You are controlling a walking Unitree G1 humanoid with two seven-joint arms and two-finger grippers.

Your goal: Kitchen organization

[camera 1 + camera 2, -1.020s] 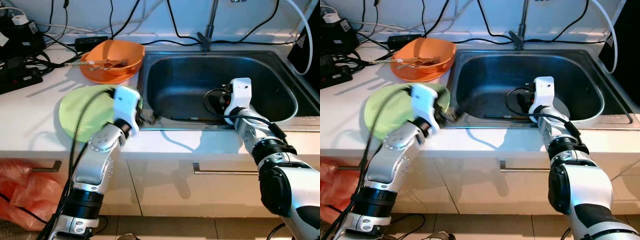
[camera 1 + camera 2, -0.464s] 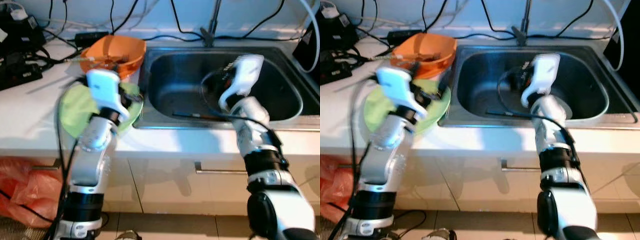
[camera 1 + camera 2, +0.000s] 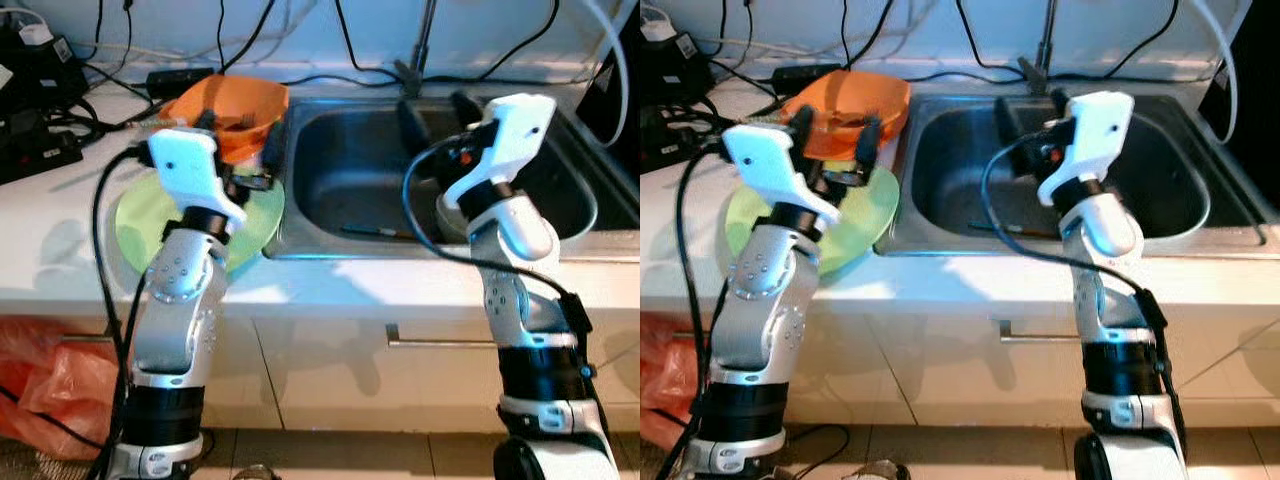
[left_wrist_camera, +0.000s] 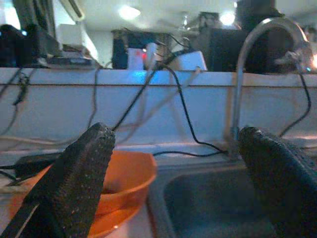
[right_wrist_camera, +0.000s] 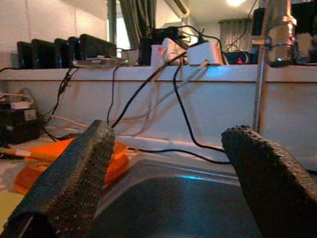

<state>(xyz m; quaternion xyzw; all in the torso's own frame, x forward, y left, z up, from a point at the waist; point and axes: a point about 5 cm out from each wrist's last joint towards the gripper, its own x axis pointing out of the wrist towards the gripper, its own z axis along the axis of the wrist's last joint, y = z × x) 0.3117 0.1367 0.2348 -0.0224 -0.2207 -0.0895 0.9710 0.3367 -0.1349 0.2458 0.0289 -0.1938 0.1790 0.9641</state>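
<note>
White counter: steel sink set into its right half, faucet at the far rim. Orange bowl, shallow, glossy, on the counter just left of the sink's far corner, holding what look like utensils, though they are too small to tell. Green plate, round, flat, pale lime, on the counter nearer than the bowl, by the sink's left edge. Thin dark stick-like item on the sink floor. Left claw raised above plate and bowl, fingers spread, grasping nothing. Right claw raised over the sink, fingers spread, empty. Black cables at far left.
</note>
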